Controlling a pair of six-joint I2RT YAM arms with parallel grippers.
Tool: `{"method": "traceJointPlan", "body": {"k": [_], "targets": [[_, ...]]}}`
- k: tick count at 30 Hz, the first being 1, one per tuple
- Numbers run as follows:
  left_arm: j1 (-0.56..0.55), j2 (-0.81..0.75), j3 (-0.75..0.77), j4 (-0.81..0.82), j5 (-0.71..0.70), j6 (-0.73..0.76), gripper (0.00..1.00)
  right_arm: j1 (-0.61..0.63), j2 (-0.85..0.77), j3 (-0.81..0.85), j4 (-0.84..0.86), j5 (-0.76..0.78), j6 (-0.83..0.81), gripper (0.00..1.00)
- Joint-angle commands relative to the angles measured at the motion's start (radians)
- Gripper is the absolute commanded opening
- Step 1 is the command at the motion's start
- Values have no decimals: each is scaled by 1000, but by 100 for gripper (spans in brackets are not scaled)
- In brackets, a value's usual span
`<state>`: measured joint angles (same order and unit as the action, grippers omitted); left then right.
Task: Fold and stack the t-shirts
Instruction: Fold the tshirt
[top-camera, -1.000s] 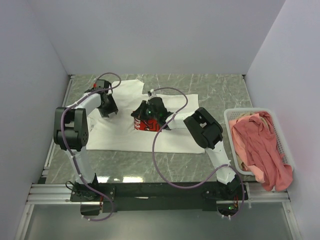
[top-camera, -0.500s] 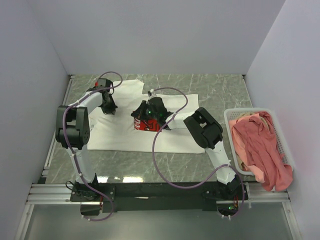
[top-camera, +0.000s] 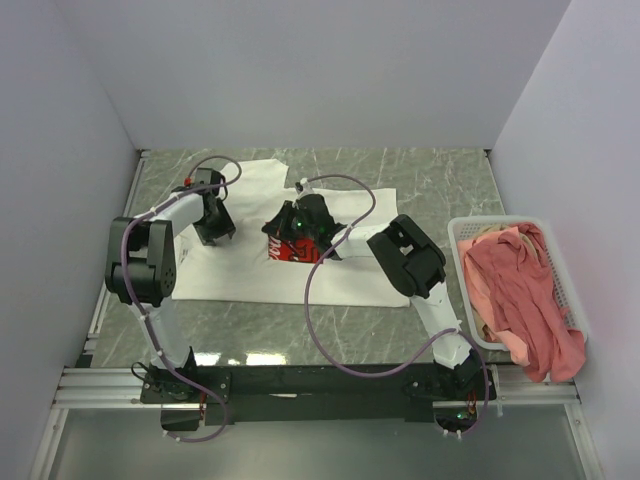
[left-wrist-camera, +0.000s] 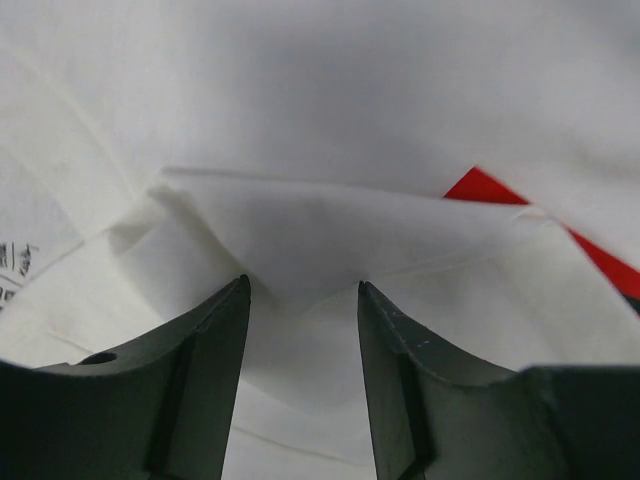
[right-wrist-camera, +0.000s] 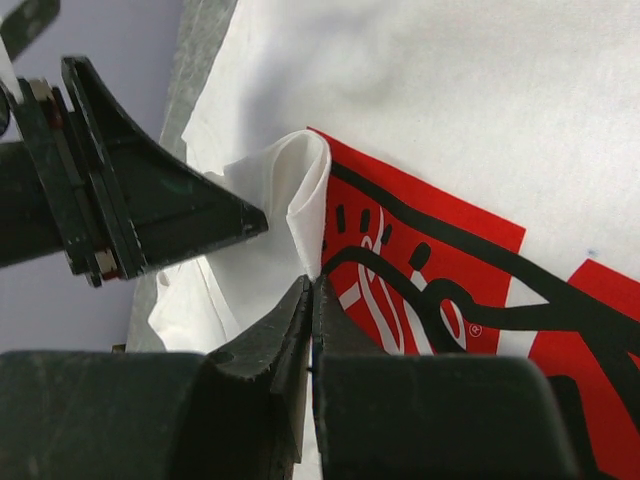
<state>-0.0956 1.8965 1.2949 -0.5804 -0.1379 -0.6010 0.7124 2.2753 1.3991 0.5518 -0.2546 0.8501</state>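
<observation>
**Ana:** Start on the left. What is the left pincer (top-camera: 214, 228) doing?

**Ben:** It sits low over the left part of the white t-shirt (top-camera: 250, 272), which lies spread on the tabletop (top-camera: 420, 170). Its jaws stand apart, released. A raised ridge of white cloth runs just ahead of its fingertips (left-wrist-camera: 215, 330), and nothing looks clamped.

**Ana:** Why is it waiting there with its jaws apart?

**Ben:** My guess is that it's lined up to take that ridge. The ridge is the only cloth standing clear of the layer beneath.

**Ana:** And in the middle?

**Ben:** The right pincer (right-wrist-camera: 309, 288) is clenched on a pinch of the same shirt, right at the edge of the red print (right-wrist-camera: 430, 260). The white cloth curls up out of its tips, and the left pincer's dark fingers stand close beside it.

**Ana:** So one arm is holding for the other?

**Ben:** That's how I read it. The pinch lifts the fabric and keeps the shirt from sliding, so the other arm gets an edge to grab.

**Ana:** What's on the far right?

**Ben:** The white basket (top-camera: 462, 232) is at the tabletop's right edge, close beside the right arm. A salmon-pink t-shirt (top-camera: 525, 295) is heaped inside and spills over the near rim — probably waiting its turn.

**Ana:** How far along is the task?

**Ben:** It's early, I'd say. This shirt isn't folded yet, and there's no stack anywhere.
</observation>
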Motion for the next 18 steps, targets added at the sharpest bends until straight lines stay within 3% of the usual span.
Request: {"method": "traceJointPlan", "body": {"k": [1, 7, 11, 14, 18], "targets": [[-4, -62, -32, 30, -12, -52, 53, -5, -25, 31, 20, 11, -13, 5], [-4, -57, -36, 42, 17, -62, 57, -7, -23, 32, 17, 9, -17, 5], [-4, -34, -25, 53, 27, -59, 55, -7, -20, 32, 22, 6, -13, 5], [-3, -25, -13, 57, 31, -57, 50, -7, -19, 32, 20, 3, -14, 5], [0, -7, 17, 51, 27, -52, 34, -7, -20, 32, 19, 3, -16, 5]]}}
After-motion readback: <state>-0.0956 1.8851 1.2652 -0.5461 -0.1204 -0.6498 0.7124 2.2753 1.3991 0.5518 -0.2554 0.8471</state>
